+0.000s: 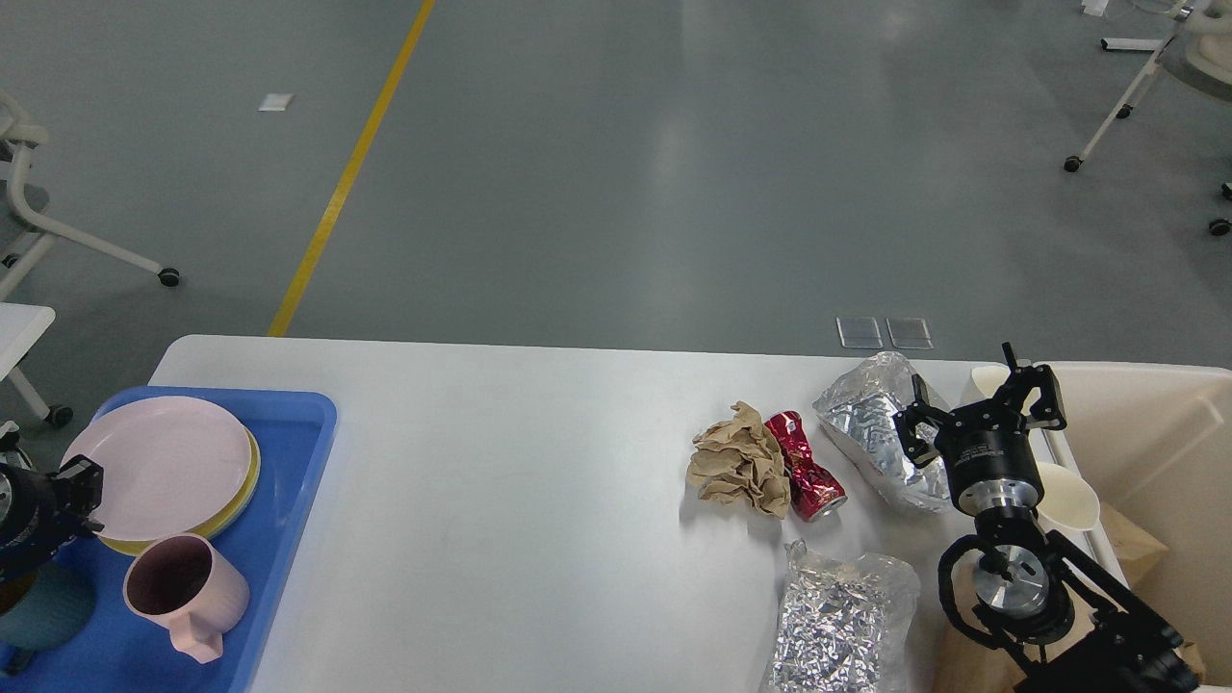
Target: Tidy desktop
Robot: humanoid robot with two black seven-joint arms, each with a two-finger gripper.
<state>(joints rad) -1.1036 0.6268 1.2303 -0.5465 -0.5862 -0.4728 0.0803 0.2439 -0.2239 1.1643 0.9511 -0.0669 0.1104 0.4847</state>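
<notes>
The white desktop carries a blue tray at its left end. A pink plate lies in the tray on top of a yellow plate. My left gripper is at the pink plate's left rim and looks shut on it. On the right of the desktop lie a crumpled brown paper, a crushed red can and two foil bags. My right gripper stands open and empty, hovering beside the upper foil bag.
A pink mug and a teal cup stand in the tray's near part. A cream bin at the right edge holds brown paper, with white paper cups at its rim. A chair base stands far left.
</notes>
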